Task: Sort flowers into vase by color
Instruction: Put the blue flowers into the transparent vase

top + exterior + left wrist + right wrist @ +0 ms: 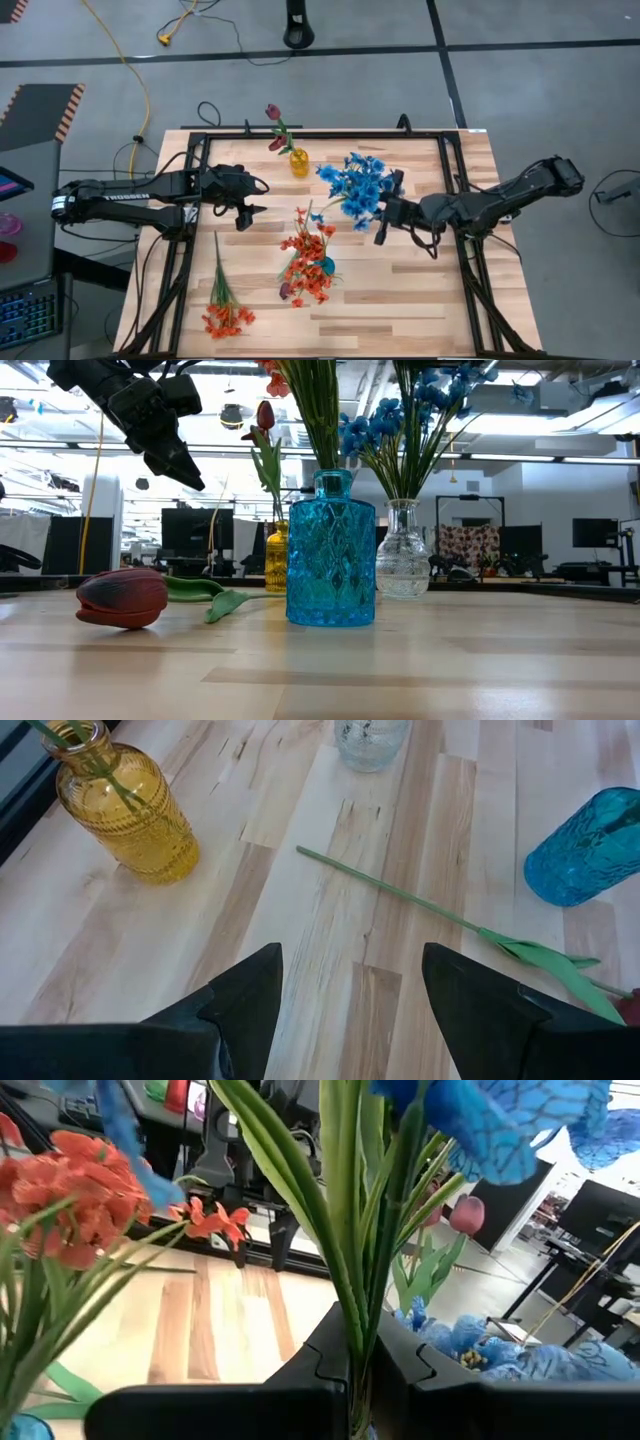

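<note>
One camera hangs above me, looking straight down on the whole table (400,300) and both my arms. Another sits at tabletop height, close behind the blue vase (331,550), facing level into the room. My left wrist camera looks down past my spread fingers (245,1005) at the boards and shares the yellow vase (125,805) with the overhead; my right wrist's sits buried among green stems (345,1250)

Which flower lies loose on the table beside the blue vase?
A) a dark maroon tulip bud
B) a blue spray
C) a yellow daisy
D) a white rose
A: in the low view the maroon tulip bud lies flat on the table, left of the blue vase.
</note>
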Robot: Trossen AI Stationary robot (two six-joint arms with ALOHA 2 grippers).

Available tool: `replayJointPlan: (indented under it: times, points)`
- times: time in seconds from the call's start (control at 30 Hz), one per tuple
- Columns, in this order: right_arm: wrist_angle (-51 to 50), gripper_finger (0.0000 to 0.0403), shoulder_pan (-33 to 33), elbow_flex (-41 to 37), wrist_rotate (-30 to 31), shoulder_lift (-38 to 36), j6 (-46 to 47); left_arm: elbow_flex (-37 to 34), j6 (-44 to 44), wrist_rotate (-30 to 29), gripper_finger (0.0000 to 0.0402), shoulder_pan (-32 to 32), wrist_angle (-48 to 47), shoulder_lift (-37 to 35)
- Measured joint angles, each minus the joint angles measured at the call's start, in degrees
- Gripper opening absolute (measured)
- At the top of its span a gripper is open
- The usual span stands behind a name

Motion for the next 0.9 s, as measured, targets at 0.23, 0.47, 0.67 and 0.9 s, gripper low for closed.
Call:
replayJointPlan:
  times: [0.23, 0.47, 0.67, 0.9]
  points:
    - [-0.2, 0.0043, -1.6, 0.0, 0.0, 0.0, -1.1, 0.0, 0.0, 0.0, 0.0228, 0.0, 0.0, 0.0]
    - [-0.5, 0.0043, -3.0, 0.0, 0.0, 0.8, -0.7, 0.0, 0.0, 0.0, 0.0228, 0.0, 0.0, 0.0]
    - [0.1, 0.0043, -3.7, 0.0, -0.1, 4.9, -0.7, 0.0, 0.0, 0.0, 0.0228, 0.0, 0.0, 0.0]
    - [1.2, 0.0043, -4.9, 0.0, 0.1, 8.1, 1.3, 0.0, 0.0, 0.0, 0.0228, 0.0, 0.0, 0.0]
